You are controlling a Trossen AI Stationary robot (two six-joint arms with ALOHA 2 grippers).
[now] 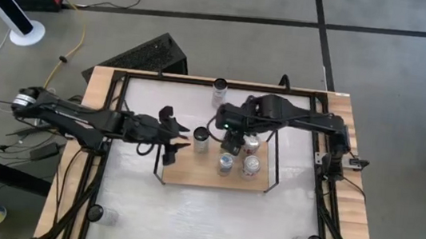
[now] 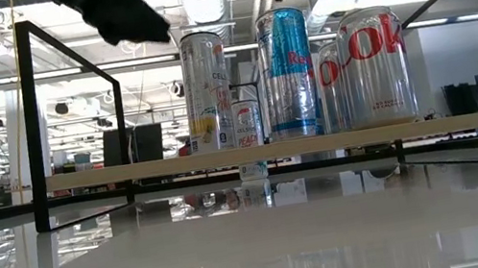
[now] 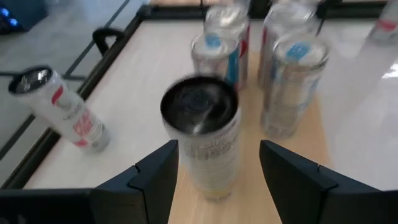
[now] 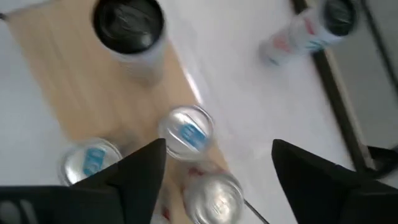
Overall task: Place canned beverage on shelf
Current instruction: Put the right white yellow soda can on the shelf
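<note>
Your shelf (image 1: 191, 173) sits on the middle of the white tabletop (image 1: 185, 221), its wooden board carrying five upright cans. The dark-topped can (image 1: 200, 140) stands at the shelf's far left part. Four silver-topped ones cluster to its right: the blue can (image 1: 226, 164) nearest it, the Coke can (image 1: 251, 166) beside that, and two more cans (image 1: 251, 144) behind, partly under the right arm. In the low view the dark-topped can (image 2: 207, 91), the blue can (image 2: 288, 72) and the Coke can (image 2: 374, 66) stand in a row on the board, with black wire frames at both ends.

Your right pincer (image 1: 232, 143) hangs above the shelf between the dark-topped can and the silver cluster, jaws spread wide and empty; its wrist view looks down on the can tops past both fingers (image 4: 140, 171).

Your left pincer (image 1: 174, 141) is just left of the dark-topped can, off the shelf's left end. Its jaws stand part open just short of that can (image 3: 202, 140) without touching it.

One more can (image 1: 219, 90) rests off the shelf at the tabletop's far edge.
</note>
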